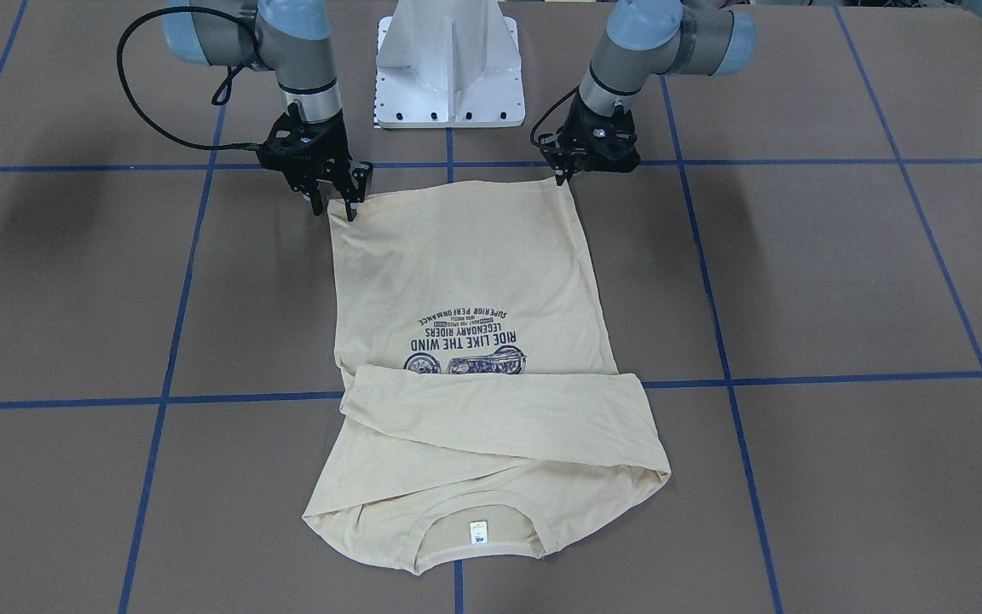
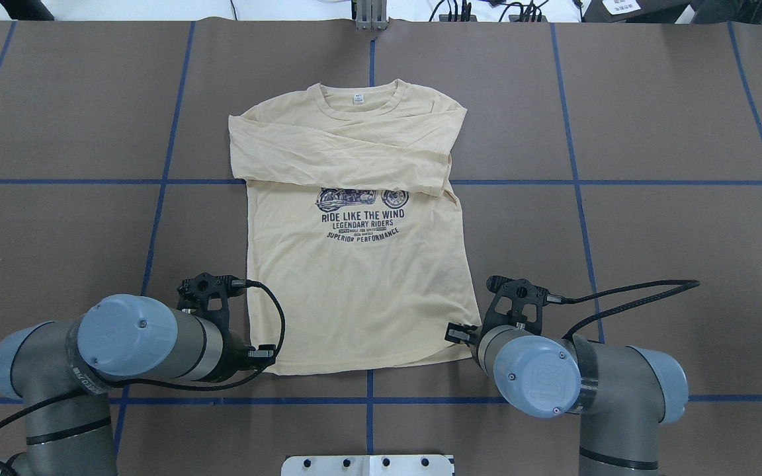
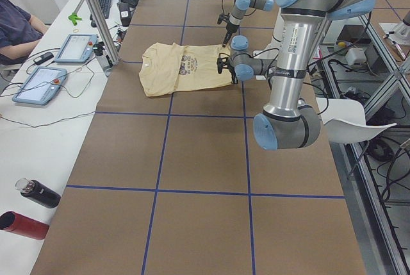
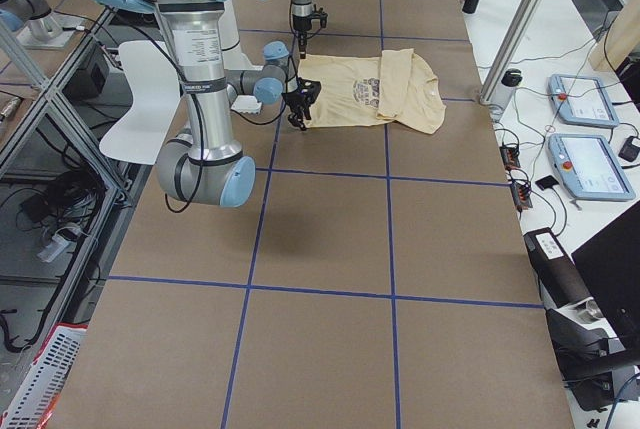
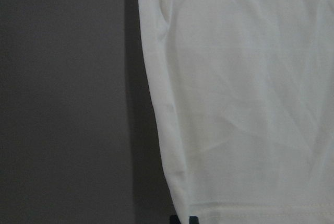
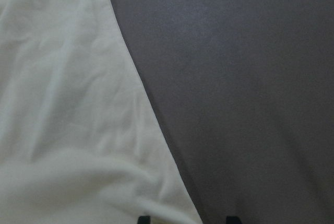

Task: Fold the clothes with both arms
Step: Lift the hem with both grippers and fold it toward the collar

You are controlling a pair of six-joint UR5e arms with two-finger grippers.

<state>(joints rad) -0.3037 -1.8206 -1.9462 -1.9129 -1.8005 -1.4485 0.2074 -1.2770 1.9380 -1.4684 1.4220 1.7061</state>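
The cream long-sleeved shirt [image 1: 457, 273] lies flat on the brown table, print up, its hem toward the robot base and its collar with a white label [image 1: 478, 530] at the far side. Both sleeves [image 1: 499, 418] are folded across the chest. My left gripper [image 1: 561, 176] is down at one hem corner; in the left wrist view its fingertips [image 5: 183, 220] sit close together on the hem edge. At the other hem corner, my right gripper [image 1: 336, 207] is open. In the right wrist view the cloth corner lies between its spread fingertips [image 6: 143, 219].
The white pedestal base [image 1: 450, 64] stands just behind the two grippers. Blue tape lines [image 1: 721, 341] grid the table. On the side bench are tablets [image 3: 38, 86], two bottles [image 3: 38, 193] and a metal post [image 3: 96, 18]. A seated person [image 3: 16, 25] is at that bench.
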